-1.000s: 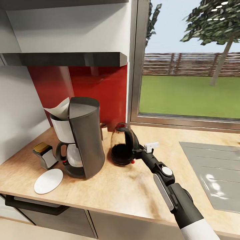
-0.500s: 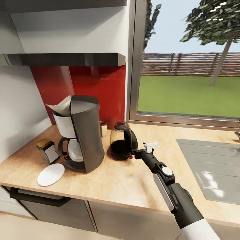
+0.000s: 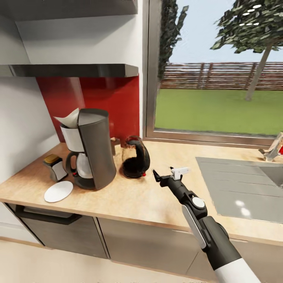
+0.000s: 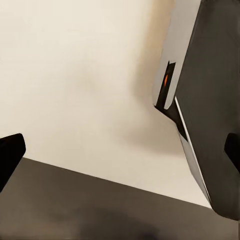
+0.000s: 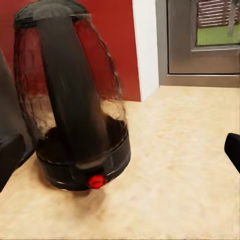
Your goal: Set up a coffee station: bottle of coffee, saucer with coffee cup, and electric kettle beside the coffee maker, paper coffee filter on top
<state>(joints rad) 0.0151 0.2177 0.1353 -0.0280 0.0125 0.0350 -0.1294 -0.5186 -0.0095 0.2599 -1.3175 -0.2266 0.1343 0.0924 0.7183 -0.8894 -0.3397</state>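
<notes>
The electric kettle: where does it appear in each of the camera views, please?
Head view: electric kettle stands left of centre on the kitchen countertop, just right of the coffee maker.
Right wrist view: it looms close, handle facing the camera.
Left wrist view: not seen.
Shared landmark: the red backsplash behind it.

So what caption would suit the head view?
Right gripper open beside the electric kettle, coffee maker on the kitchen countertop.

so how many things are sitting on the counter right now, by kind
coffee maker: 1
paper coffee filter, on top of the coffee maker: 1
electric kettle: 1
bottle of coffee: 1
saucer: 1
total: 5
</notes>
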